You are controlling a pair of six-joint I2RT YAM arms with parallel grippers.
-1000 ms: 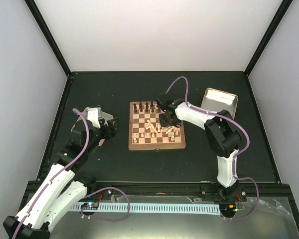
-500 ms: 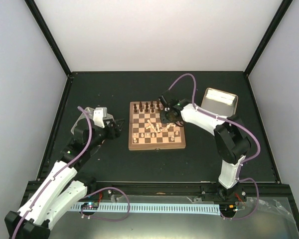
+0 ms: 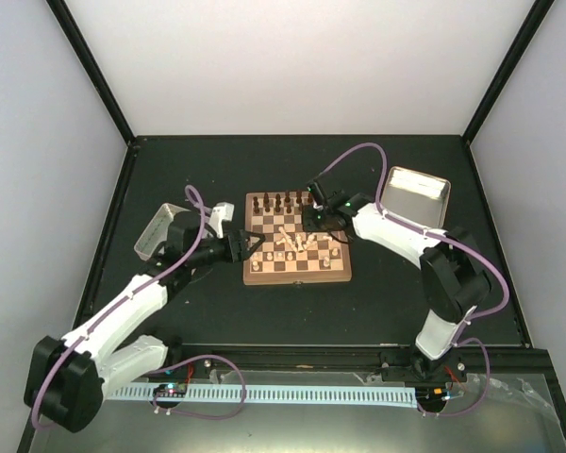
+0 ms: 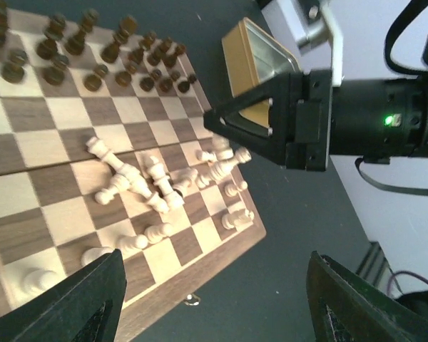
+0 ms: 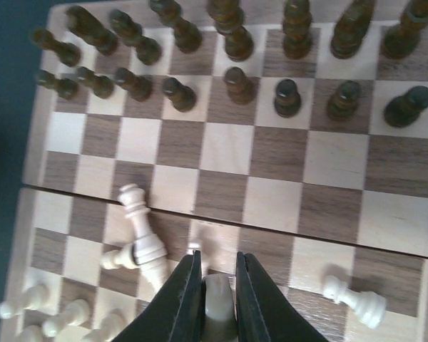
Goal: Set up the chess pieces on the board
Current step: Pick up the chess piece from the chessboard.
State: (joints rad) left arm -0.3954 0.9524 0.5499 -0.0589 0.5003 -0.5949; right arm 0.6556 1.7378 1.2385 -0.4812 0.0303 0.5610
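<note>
The board (image 3: 297, 279) lies at the table's middle, with dark pieces (image 3: 281, 202) standing in its two far rows. Several cream chess pieces (image 3: 288, 243) lie toppled in a heap on its near half; a few stand along the near edge. My right gripper (image 3: 311, 219) hovers over the board's far right part. In the right wrist view it (image 5: 217, 260) is shut on a cream piece (image 5: 219, 303), above a fallen cream queen (image 5: 143, 228). My left gripper (image 3: 248, 247) is open at the board's left edge. In the left wrist view its (image 4: 221, 313) fingers hold nothing between them.
A shallow metal tray (image 3: 416, 193) sits right of the board, and another (image 3: 156, 231) lies left of it behind my left arm. Black frame posts and pale walls enclose the dark table.
My left arm has swung right from the left tray to the board's left edge. My right gripper has shut on a cream piece and shifted slightly toward the far side.
</note>
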